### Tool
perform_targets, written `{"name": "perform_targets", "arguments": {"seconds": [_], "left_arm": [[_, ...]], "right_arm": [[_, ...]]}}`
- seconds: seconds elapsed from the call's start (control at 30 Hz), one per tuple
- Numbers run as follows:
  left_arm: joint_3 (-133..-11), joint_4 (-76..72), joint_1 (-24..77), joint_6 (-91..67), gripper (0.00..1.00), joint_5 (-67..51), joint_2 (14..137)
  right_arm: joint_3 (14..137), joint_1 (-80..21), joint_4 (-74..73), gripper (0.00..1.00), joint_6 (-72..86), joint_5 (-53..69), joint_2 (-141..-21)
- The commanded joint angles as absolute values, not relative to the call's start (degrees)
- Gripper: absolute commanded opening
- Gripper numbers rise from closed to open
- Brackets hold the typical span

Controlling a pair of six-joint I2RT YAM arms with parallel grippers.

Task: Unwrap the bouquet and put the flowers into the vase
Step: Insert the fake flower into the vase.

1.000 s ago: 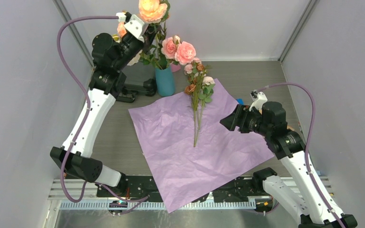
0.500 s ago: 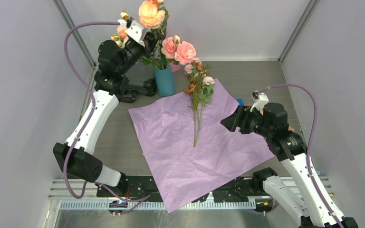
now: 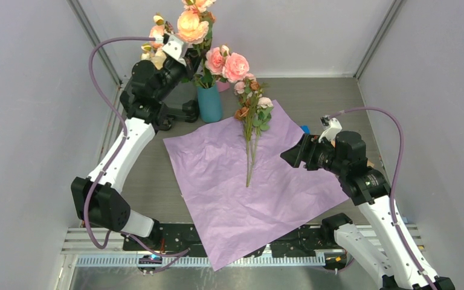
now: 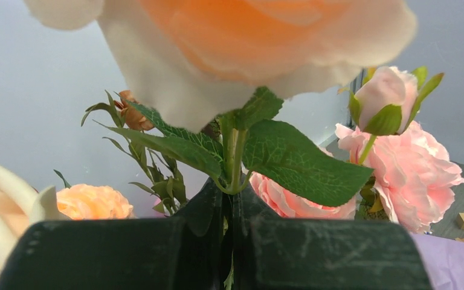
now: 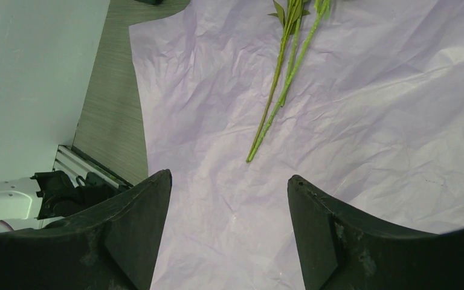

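left hand point(image 4: 232, 238) pinched shut on a peach rose point(image 3: 192, 25) stem, sunk a touch toward the vase point(image 3: 209, 104) below it since a second ago; right hand point(image 5: 228, 181) gaping, unmoved, the flowers point(image 5: 278, 96) just ahead on the paper point(image 5: 399, 121); light, springy i'd say, so take the bare lower stems

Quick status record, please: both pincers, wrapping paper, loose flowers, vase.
left pincer: shut on the peach rose stem, high beside the vase
right pincer: open, empty, over the paper
paper: unfolded, flat on the table
flowers: small roses lying on the paper, unheld
vase: upright, pink roses in it
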State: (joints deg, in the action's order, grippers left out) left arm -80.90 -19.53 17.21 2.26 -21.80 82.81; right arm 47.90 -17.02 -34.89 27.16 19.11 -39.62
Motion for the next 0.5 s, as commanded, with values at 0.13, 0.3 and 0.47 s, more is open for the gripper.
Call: {"name": "perform_targets", "arguments": {"seconds": [0.13,0.3,0.47], "left_arm": [[-77.14,-26.43,16.74,0.34,0.00,-19.73,83.74],[-75.50,-27.87,16.52,-1.69,0.00,-19.64,85.34],[-73.38,-29.70,16.52,-1.84,0.00,-18.57,86.12]], "right_arm": [[48.91,-16.75,-33.93,0.76,27.33,19.41,-38.95],[48.91,-16.70,-33.92,0.75,27.33,19.51,-38.94],[48.89,-16.72,-33.93,0.75,27.26,19.42,-38.84]]}}
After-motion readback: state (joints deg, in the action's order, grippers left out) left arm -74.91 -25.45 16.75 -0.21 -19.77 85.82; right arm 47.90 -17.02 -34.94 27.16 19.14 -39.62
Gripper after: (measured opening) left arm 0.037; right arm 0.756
